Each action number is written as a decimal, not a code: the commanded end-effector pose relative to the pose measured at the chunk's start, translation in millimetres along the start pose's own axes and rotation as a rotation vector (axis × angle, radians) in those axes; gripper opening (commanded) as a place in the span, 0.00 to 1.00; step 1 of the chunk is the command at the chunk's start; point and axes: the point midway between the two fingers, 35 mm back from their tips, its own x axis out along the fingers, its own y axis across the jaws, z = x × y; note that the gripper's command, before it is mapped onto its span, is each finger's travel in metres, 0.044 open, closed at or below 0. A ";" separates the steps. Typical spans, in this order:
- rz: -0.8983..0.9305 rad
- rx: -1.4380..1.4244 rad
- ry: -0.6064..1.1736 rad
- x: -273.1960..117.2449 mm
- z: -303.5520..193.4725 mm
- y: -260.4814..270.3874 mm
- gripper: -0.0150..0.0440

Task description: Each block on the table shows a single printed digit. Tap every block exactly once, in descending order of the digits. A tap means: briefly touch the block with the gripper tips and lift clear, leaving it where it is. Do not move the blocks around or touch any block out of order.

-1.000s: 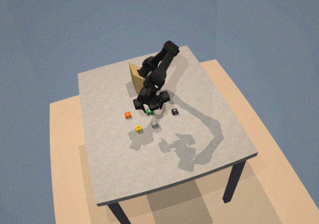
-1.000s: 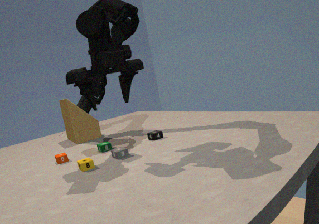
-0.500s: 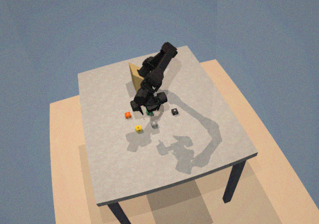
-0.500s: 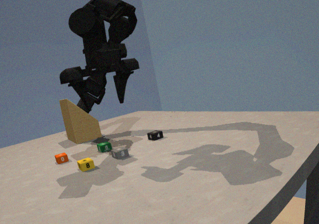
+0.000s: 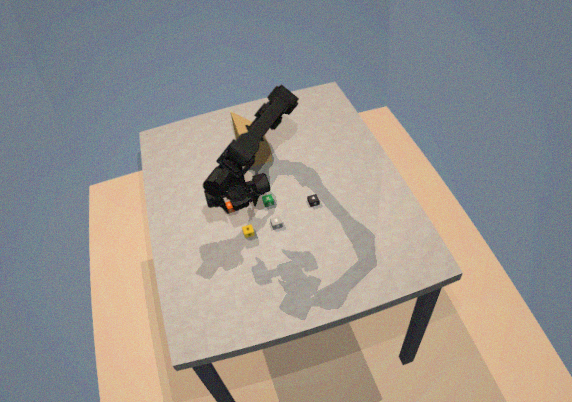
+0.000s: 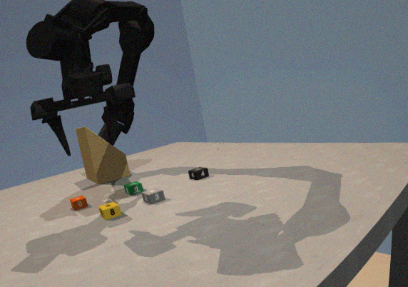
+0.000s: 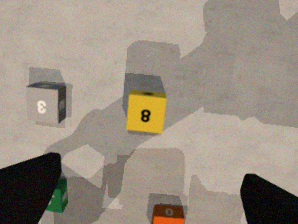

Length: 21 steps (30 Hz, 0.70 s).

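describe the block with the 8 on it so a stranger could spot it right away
Start at the tan wedge standing at the back of the grey table, then look forward to the cluster of small blocks in front of it. The yellow block is the front one, between the orange block and grey block. It alone is yellow, with a black 8.

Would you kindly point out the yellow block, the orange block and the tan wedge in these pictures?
yellow block [image 7: 145, 113]: wrist view, on its top face by the printed 8.
orange block [image 6: 78, 203]: exterior view, on its front face.
tan wedge [image 6: 101, 158]: exterior view, on its sloping front face.
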 end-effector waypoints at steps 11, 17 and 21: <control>-0.002 -0.005 0.000 -0.7 0.0 -0.5 0.93; -0.001 -0.005 -0.001 57.3 2.1 -1.2 0.71; 0.001 -0.005 -0.001 80.5 0.1 0.0 0.53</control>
